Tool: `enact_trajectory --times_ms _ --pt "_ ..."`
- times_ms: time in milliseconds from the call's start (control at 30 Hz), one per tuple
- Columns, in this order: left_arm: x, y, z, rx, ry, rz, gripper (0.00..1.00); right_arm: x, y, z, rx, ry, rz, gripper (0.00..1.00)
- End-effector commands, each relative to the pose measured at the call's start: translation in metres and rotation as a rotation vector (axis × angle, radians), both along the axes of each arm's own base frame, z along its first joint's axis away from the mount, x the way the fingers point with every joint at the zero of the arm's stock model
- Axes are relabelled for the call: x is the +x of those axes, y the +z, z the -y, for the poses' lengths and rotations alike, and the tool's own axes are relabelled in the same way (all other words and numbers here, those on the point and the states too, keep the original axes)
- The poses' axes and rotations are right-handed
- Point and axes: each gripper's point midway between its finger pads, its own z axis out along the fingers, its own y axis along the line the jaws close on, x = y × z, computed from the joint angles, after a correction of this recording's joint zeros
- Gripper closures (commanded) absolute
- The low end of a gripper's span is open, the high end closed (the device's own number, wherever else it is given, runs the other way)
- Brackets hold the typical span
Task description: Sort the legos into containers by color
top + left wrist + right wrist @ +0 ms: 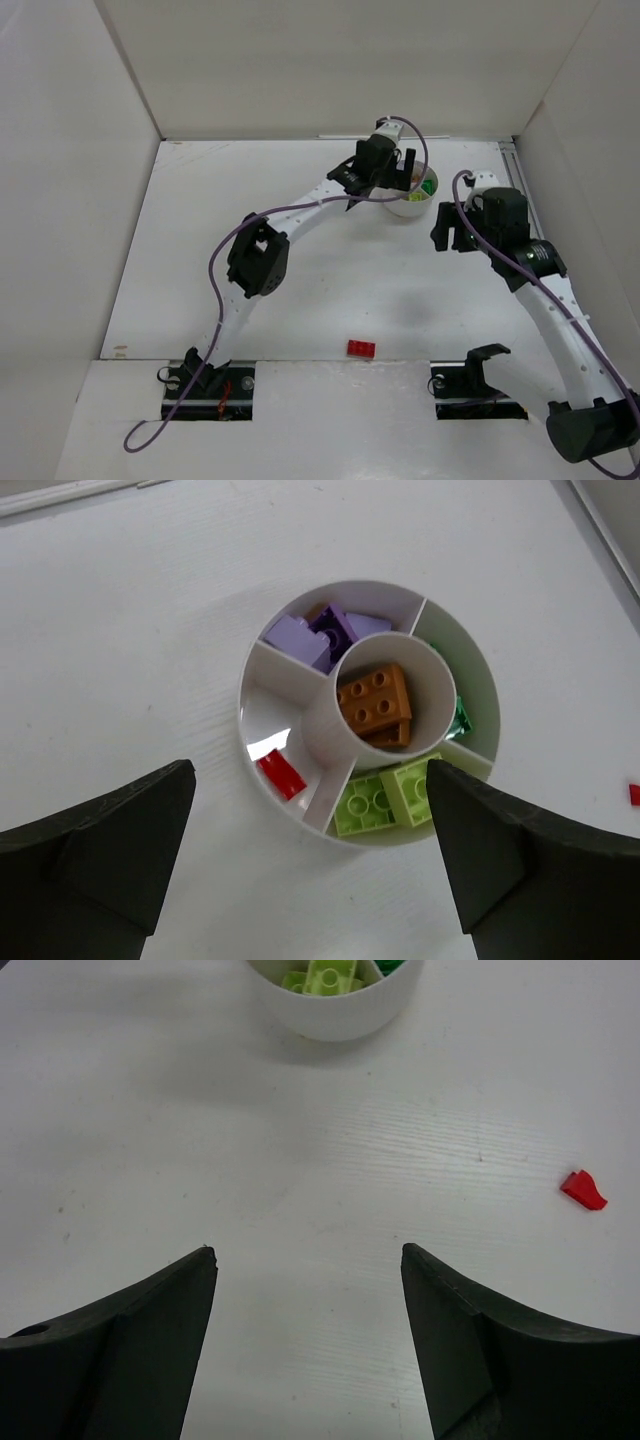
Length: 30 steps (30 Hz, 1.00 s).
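Note:
The round white dish (262, 660) lies right under my left gripper (310, 767), which is open and empty above its near rim. Its sections hold purple and lilac bricks (320, 635), a red brick (281, 775), lime bricks (390, 798) and a green brick (460, 718); orange-brown bricks (375, 700) fill the central cup. In the top view my left gripper (404, 172) partly hides the dish (412, 205). My right gripper (307, 1250) is open and empty over bare table, short of the dish (335, 1015). A red brick (361, 348) lies near the front edge.
A small red piece (583, 1190) lies on the table to the right of the dish, also at the right edge of the left wrist view (634, 793). White walls enclose the table on three sides. The right arm (455, 238) stands just right of the dish.

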Motion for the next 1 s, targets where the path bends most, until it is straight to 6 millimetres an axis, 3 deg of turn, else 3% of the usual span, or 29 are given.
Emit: enact_trajectory --times_ms 0,33,67,100,133,167,200,233,267,300,333,400,467,500,533,567,667,700,767,800,867,967 --pt "-0.02 0.116 -0.028 -0.12 0.024 0.135 0.0 -0.01 0.002 -0.034 0.005 0.22 0.019 0.2" --pt "-0.022 0.125 -0.04 -0.122 0.035 0.139 0.0 -0.014 0.002 -0.043 -0.002 0.259 0.021 0.2" --pt "-0.031 0.109 -0.048 -0.096 0.035 0.112 0.0 -0.024 -0.002 -0.064 -0.005 0.34 0.004 0.16" --pt "-0.047 0.141 -0.062 -0.135 0.038 0.139 0.0 -0.03 -0.009 -0.076 -0.01 0.389 -0.016 0.16" --pt "-0.054 0.144 -0.074 -0.128 0.057 0.142 0.0 -0.033 -0.007 -0.085 -0.019 0.409 -0.002 0.16" --pt "-0.062 0.121 -0.089 -0.114 0.087 0.093 0.0 -0.047 -0.011 -0.109 -0.026 0.487 -0.016 0.16" --pt "-0.079 0.15 -0.107 -0.157 0.101 0.122 0.0 -0.054 -0.022 -0.12 -0.024 0.503 -0.055 0.15" --pt "-0.089 0.152 -0.118 -0.162 0.118 0.119 0.0 -0.062 -0.026 -0.13 -0.024 0.542 -0.071 0.15" --pt "-0.098 0.151 -0.13 -0.167 0.136 0.113 0.0 -0.071 -0.033 -0.139 -0.025 0.572 -0.098 0.14" --pt "-0.111 0.119 -0.144 -0.127 0.156 0.063 0.0 -0.086 -0.034 -0.157 -0.02 0.643 -0.103 0.14" --pt "-0.129 0.142 -0.161 -0.191 0.176 0.086 0.0 -0.101 -0.049 -0.164 -0.014 0.673 -0.156 0.14" --pt "-0.15 0.131 -0.185 -0.192 0.214 0.052 0.0 -0.122 -0.059 -0.176 0.002 0.717 -0.196 0.14" --pt "-0.178 0.117 -0.211 -0.224 0.249 0.013 0.0 -0.156 -0.078 -0.189 0.012 0.775 -0.271 0.14" --pt "-0.187 0.111 -0.218 -0.231 0.257 -0.004 0.0 -0.164 -0.086 -0.191 -0.002 0.774 -0.293 0.14" --pt "-0.199 0.087 -0.228 -0.2 0.269 -0.049 0.0 -0.182 -0.092 -0.198 -0.013 0.819 -0.311 0.14" --pt "-0.21 0.096 -0.238 -0.238 0.273 -0.038 0.0 -0.19 -0.104 -0.2 -0.023 0.798 -0.358 0.14" --pt "-0.232 0.077 -0.251 -0.252 0.291 -0.092 0.0 -0.211 -0.121 -0.209 -0.074 0.822 -0.383 0.14" --pt "-0.239 0.084 -0.257 -0.273 0.287 -0.075 0.0 -0.215 -0.132 -0.209 -0.102 0.804 -0.413 0.14" --pt "-0.247 0.076 -0.264 -0.278 0.299 -0.099 0.0 -0.219 -0.145 -0.204 -0.171 0.778 -0.423 0.13" --pt "-0.25 0.086 -0.267 -0.314 0.3 -0.085 0.0 -0.217 -0.152 -0.2 -0.206 0.743 -0.445 0.13" --pt "-0.257 0.08 -0.269 -0.31 0.299 -0.104 0.0 -0.216 -0.159 -0.197 -0.245 0.719 -0.441 0.13" --pt "-0.263 0.078 -0.271 -0.328 0.294 -0.109 0.0 -0.208 -0.164 -0.204 -0.247 0.704 -0.393 0.13"
